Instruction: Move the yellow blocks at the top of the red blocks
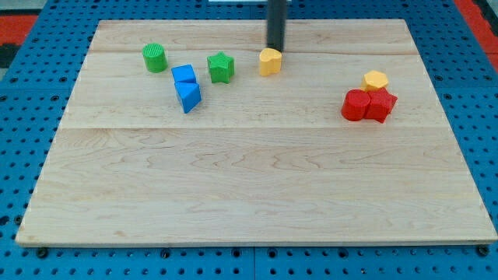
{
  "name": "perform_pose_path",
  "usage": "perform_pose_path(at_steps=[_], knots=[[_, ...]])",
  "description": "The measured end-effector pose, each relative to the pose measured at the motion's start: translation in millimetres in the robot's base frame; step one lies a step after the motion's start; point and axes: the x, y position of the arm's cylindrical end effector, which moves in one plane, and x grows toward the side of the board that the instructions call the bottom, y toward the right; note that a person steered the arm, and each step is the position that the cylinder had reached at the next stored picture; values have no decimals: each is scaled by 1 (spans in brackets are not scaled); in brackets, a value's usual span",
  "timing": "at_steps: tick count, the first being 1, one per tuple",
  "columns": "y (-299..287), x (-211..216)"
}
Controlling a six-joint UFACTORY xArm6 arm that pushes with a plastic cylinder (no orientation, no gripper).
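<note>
My tip is resting on the far part of the surface, touching or just beside the far edge of a yellow block, a rounded, roughly heart-like piece; whether contact is being made I cannot tell. No jaws here, only a straight dark rod, so nothing is opening or clamping. A second yellow block, looking hexagonal, is sitting at the right, touching the far side of the red pair: a red cylinder and a red block with angular faces, the two pressed together. That one is already lying on the far side of the reds; the yellow one by my tip is well apart from them, to their left. Both yellows are looking small, light and rigid, likely painted wood or plastic with a smooth matte finish; I am judging they will slide easily on the pale, planked wood and may spin off a rounded rod if pushed off-centre. Pushing should be through the block's middle, from its left side toward the right. Further left are sitting a green star, a ribbed green cylinder, a blue cube and a blue wedge-shaped block touching it. Blue pegboard is surrounding the surface.
</note>
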Motion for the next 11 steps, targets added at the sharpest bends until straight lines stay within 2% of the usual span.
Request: perform_pose_path(at_steps=[2, 3, 4, 5, 6, 7, 8, 9, 10, 11], knots=[[-73, -10], [-59, 30], [-15, 45], [13, 31], [-69, 18], [-51, 62], [-17, 80], [56, 78], [71, 77], [37, 77]])
